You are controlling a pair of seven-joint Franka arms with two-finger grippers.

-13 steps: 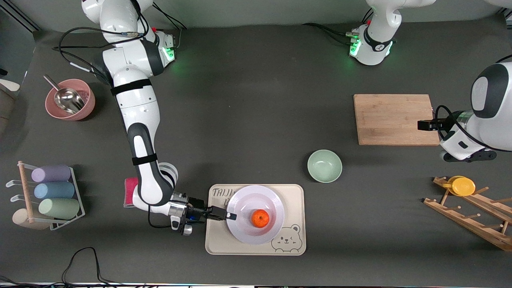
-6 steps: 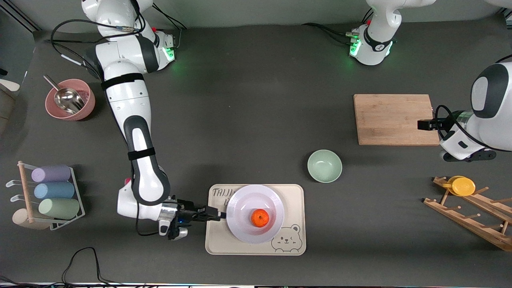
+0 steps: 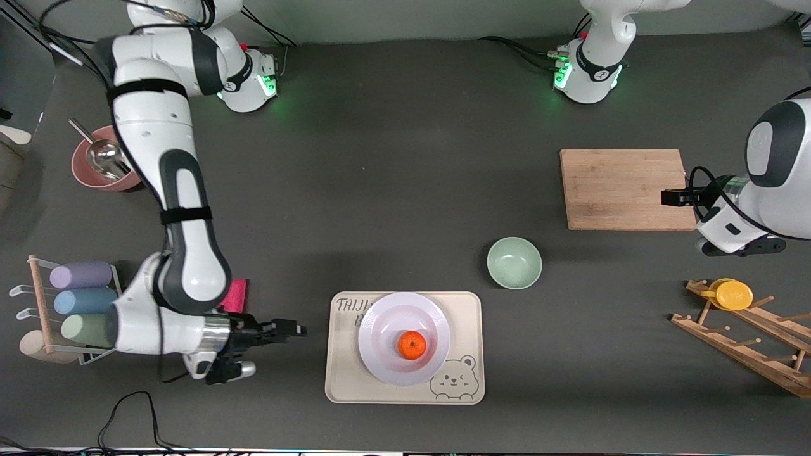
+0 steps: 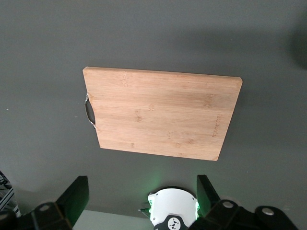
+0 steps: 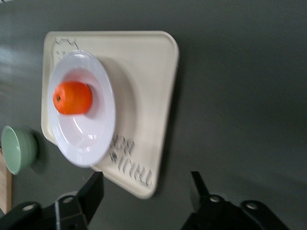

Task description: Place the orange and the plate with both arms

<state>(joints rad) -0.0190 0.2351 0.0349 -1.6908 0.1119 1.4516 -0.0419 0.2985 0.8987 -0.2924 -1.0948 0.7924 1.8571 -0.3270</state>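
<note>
Small round bright-orange fruit, the orange [image 3: 412, 345], sits inside the round shallow white plate [image 3: 380, 342], off-centre toward the front camera and the left arm's end. The plate rests on a cream rectangular tray with a bear drawing [image 3: 466, 316]; printed lettering on the tray is partly covered by the plate's rim. In the right wrist view the orange [image 5: 72, 97] lies in the plate [image 5: 91, 139] with the tray [image 5: 144, 96] under both.

Right pincer [image 3: 296, 329] is well above the dark table [image 3: 380, 190], near the tray's edge at the right arm's end, apart from tray and plate. Its fingers [image 5: 93, 191] stand spread wide with nothing between them.

Left pincer [image 4: 141, 199] is over the table beside the pale bamboo cutting board [image 3: 624, 189], at the left arm's end. Its fingers [image 4: 76, 196] stand fully apart and empty; the left arm waits. The left wrist view shows the cutting board [image 4: 163, 112] with a small metal loop handle on one short edge.

A pale-green bowl [image 3: 514, 262] stands just beside the tray's corner, farther from the front camera. A pink bowl with a metal scoop [image 3: 95, 168] is partly hidden by the right arm. A wire rack with four pastel rolls [image 3: 85, 301] stands at the right arm's end. A wooden peg rack carrying a yellow mug [image 3: 735, 294] stands at the left arm's end.
</note>
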